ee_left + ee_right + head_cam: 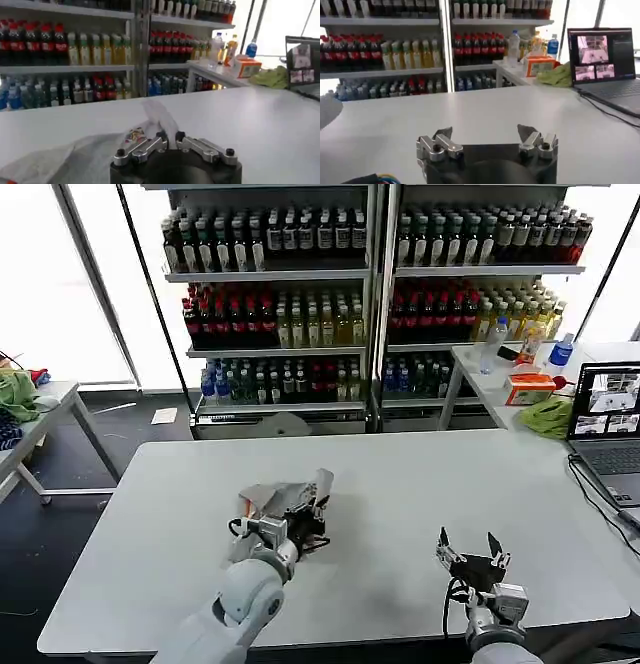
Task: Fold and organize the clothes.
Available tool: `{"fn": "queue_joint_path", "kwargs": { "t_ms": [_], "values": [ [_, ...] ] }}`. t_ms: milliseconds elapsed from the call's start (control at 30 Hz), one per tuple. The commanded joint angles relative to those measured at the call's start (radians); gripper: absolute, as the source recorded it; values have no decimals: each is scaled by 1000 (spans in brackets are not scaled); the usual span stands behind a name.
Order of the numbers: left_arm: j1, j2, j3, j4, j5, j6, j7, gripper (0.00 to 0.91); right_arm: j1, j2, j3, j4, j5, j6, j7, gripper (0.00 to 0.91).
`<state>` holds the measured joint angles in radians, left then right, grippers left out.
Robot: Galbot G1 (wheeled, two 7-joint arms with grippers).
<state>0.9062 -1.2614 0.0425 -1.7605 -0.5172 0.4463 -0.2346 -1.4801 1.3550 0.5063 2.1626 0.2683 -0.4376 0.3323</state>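
Observation:
A light grey T-shirt (283, 494) lies bunched near the middle of the white table (420, 484), a little left of centre, with an orange trace at its left edge. My left gripper (312, 514) is shut on a pinched fold of it. In the left wrist view the grey T-shirt (75, 157) shows a small multicolour print beside the gripper (170, 136), and a strip of cloth rises between the jaws. My right gripper (468, 546) stands open over bare table near the front edge, to the right of the shirt. Nothing sits between the right gripper's (485, 135) fingers.
An open laptop (607, 424) with a black cable sits at the table's right edge. Behind it a side table carries a green cloth (548, 416), an orange box and bottles. Shelves of drink bottles (370, 294) fill the back. A small table with cloths (20, 399) stands far left.

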Motion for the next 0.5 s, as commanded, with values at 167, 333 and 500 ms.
{"fn": "queue_joint_path", "kwargs": {
  "t_ms": [167,333,500],
  "values": [
    [-22,-87,29,30,-150,-102,84,907,27,-11,-27,-36,8,4,8,907],
    [12,-65,-25,-27,-147,-104,55,907,54,-16,-63,-37,97,1,21,907],
    [53,7,-127,-86,-65,-75,-14,907,167,-43,-131,-58,381,-67,73,907]
  ]
}}
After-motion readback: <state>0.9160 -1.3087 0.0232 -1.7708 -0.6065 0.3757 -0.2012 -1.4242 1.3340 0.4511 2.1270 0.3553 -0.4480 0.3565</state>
